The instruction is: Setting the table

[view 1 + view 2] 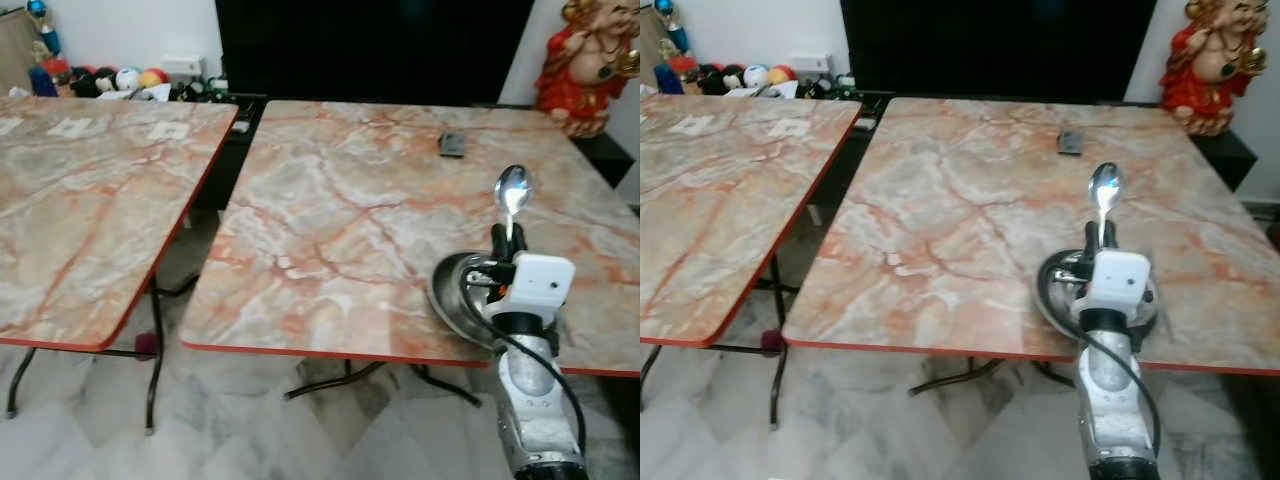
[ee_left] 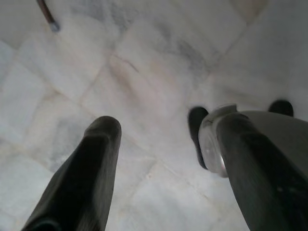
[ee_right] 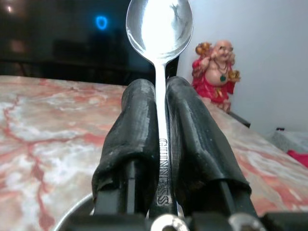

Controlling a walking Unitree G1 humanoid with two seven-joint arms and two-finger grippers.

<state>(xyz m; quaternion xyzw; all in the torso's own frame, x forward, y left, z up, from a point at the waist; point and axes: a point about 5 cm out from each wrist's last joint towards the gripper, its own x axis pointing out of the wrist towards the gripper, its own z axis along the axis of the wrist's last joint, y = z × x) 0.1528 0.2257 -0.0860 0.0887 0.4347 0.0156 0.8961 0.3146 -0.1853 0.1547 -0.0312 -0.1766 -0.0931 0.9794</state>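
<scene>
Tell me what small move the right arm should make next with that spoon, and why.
Probably lower the spoon to the bare table beside the plate and release. The right gripper is shut on its handle, bowl end up, above the metal plate near the table's front edge, so the spoon is not yet laid down. The left gripper hangs open over the floor.

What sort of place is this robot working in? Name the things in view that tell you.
Probably a dining area in a home: two marble-patterned tables on folding legs, a metal plate with a spoon held in the right hand, a red figurine, and toys along the wall.
</scene>
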